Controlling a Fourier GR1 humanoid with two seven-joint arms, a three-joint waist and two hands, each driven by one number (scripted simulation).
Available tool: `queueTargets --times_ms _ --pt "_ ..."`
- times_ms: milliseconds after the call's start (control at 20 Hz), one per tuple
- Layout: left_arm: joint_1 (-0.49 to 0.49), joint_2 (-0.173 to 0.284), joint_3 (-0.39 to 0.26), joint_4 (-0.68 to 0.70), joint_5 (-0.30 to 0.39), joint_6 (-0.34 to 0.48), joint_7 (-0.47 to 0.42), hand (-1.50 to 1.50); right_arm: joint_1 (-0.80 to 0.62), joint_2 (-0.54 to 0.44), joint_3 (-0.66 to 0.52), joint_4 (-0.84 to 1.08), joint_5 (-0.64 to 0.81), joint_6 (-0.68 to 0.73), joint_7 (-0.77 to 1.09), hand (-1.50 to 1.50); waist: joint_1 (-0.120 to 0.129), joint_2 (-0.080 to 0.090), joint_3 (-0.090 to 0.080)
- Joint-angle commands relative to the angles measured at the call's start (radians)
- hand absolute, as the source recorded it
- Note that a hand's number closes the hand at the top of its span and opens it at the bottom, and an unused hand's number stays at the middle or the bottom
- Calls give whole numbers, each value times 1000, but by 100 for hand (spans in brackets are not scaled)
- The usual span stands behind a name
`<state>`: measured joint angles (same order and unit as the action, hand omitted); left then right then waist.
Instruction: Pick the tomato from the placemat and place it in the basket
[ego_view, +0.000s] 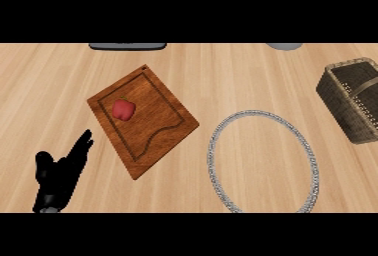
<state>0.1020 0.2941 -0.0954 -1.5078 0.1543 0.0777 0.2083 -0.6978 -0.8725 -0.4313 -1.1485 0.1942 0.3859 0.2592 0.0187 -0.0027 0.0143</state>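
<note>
Frankly, that tomato (124, 109), perhaps a pepper, could roll off the board (159, 131) if the left hand's (59, 176) straight fingers nudge it.

The basket (353, 100) runs off the right edge, so its far side is cut. Up top, a dark flat thing (127, 46) and a grey round thing (284, 46) are sliced off, can't tell what either is. Left hand (59, 175) loses its wrist at the bottom.

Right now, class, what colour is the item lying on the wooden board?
Red, seen best in the head view.
</note>
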Motion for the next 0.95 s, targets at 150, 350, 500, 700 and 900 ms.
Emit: queueTargets --times_ms 150,350,500,700,900 --pt "-6 -30 -17 91 -8 8 94 0 -29 -51 -13 141 23 -1 -157 -150 -9 8 -14" --pt "0 -36 -2 116 -13 1 40 0 -54 -81 -75 271 11 -41 -231 -150 -4 12 -14" --pt "7 -17 12 91 2 -18 67 0 -94 -118 -121 303 -35 -20 -154 -150 -9 8 -14" --pt "16 -15 14 61 -4 -10 85 0 -136 -241 -172 426 -38 -3 -163 -150 0 11 -13" --pt "52 -53 -25 57 -36 5 55 0 -75 -330 -222 554 -41 36 -249 -150 -1 13 -12"
